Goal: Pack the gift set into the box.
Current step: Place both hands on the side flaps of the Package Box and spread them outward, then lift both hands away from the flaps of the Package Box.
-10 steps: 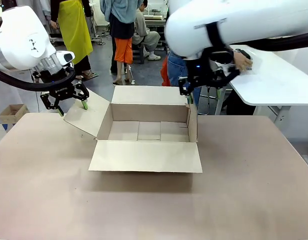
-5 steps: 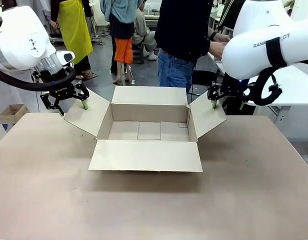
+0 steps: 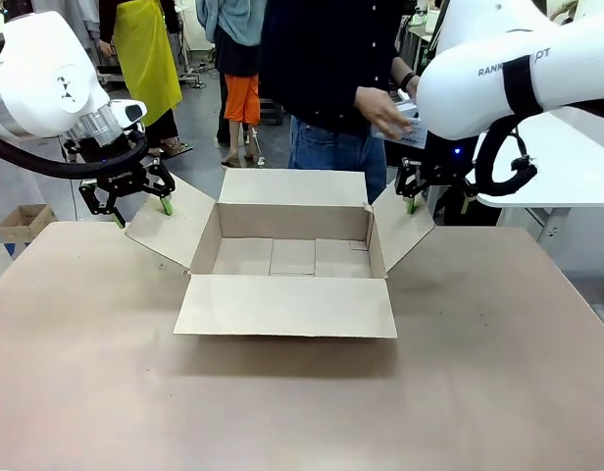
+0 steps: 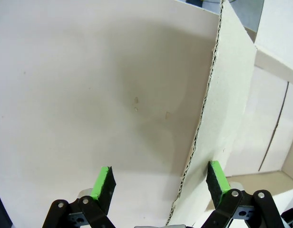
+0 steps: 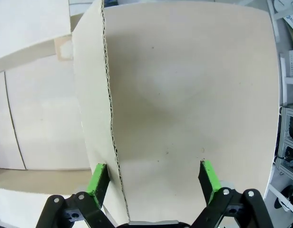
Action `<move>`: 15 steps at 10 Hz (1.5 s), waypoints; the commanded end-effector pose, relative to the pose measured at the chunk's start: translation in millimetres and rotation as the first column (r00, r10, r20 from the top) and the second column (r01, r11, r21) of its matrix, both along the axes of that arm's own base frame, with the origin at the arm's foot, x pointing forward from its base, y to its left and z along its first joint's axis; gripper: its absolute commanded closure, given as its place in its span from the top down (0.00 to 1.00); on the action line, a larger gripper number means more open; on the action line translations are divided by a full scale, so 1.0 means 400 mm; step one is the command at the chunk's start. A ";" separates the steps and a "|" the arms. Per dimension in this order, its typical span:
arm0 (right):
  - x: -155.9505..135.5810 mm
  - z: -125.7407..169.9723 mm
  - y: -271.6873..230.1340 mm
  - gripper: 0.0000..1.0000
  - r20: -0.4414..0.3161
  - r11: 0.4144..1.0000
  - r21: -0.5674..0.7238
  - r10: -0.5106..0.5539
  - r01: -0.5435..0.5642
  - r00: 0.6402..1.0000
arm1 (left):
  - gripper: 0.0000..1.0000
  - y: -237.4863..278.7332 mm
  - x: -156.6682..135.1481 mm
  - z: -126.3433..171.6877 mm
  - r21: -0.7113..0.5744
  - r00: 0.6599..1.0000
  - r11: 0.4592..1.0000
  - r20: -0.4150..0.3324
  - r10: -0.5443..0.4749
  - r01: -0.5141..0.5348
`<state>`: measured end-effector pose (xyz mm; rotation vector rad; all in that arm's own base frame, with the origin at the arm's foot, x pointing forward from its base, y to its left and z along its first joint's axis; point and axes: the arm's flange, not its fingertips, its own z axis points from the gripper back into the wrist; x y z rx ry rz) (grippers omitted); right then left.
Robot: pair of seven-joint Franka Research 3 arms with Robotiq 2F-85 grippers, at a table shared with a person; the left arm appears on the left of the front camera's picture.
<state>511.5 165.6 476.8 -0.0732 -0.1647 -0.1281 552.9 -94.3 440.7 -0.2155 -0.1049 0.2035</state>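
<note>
Sitting open at the middle of the frame, the box rests on the tabletop with its long axis running left to right and all four flaps spread; its floor is bare, nothing packed yet. The left flap slopes up and outward toward the upper left, and the left gripper straddles its raised edge. In the left wrist view the corrugated edge runs up between the green pads, and the jaws of the left gripper are spread wide, not pinching the card. The right flap mirrors this at the right, with the right gripper over its edge. The right wrist view shows those jaws equally released around the card.

Beyond the box's far right corner, the person's hand holds a pale item, closer to the right arm than to the left. The arm hides part of it, so I cannot tell whether it is the gift set. Judging from this, the drop would come down from the far side into the open cavity between the two held flaps.
</note>
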 end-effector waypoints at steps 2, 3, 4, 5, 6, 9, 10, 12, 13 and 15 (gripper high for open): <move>0.011 0.005 0.000 1.00 0.005 1.000 -0.013 -0.024 0.024 1.000 | 1.00 -0.001 -0.004 0.005 0.014 1.000 1.000 -0.003 0.013 -0.013; 0.011 0.005 0.000 1.00 0.005 1.000 -0.013 -0.024 0.024 1.000 | 1.00 -0.001 -0.004 0.005 0.014 1.000 1.000 -0.003 0.013 -0.013; 0.011 0.005 0.000 1.00 0.005 1.000 -0.013 -0.024 0.024 1.000 | 1.00 -0.001 -0.004 0.005 0.014 1.000 1.000 -0.003 0.013 -0.013; 0.011 0.005 0.000 1.00 0.005 1.000 -0.013 -0.024 0.024 1.000 | 1.00 -0.001 -0.004 0.005 0.014 1.000 1.000 -0.003 0.013 -0.013; 0.011 0.005 0.000 1.00 0.005 1.000 -0.013 -0.024 0.024 1.000 | 1.00 -0.001 -0.004 0.005 0.014 1.000 1.000 -0.003 0.013 -0.013; 0.011 0.005 0.000 1.00 0.005 1.000 -0.013 -0.024 0.024 1.000 | 1.00 -0.001 -0.004 0.005 0.014 1.000 1.000 -0.003 0.013 -0.013; 0.011 0.005 0.000 1.00 0.005 1.000 -0.013 -0.024 0.024 1.000 | 1.00 -0.001 -0.004 0.005 0.014 1.000 1.000 -0.003 0.013 -0.013; 0.011 0.005 0.000 1.00 0.005 1.000 -0.013 -0.024 0.024 1.000 | 1.00 -0.001 -0.004 0.005 0.014 1.000 1.000 -0.003 0.013 -0.013; 0.011 0.005 0.000 1.00 0.005 1.000 -0.013 -0.024 0.024 1.000 | 1.00 -0.001 -0.004 0.005 0.014 1.000 1.000 -0.003 0.013 -0.013; 0.011 0.005 0.000 1.00 0.005 1.000 -0.013 -0.024 0.024 1.000 | 1.00 -0.001 -0.004 0.005 0.014 1.000 1.000 -0.003 0.013 -0.013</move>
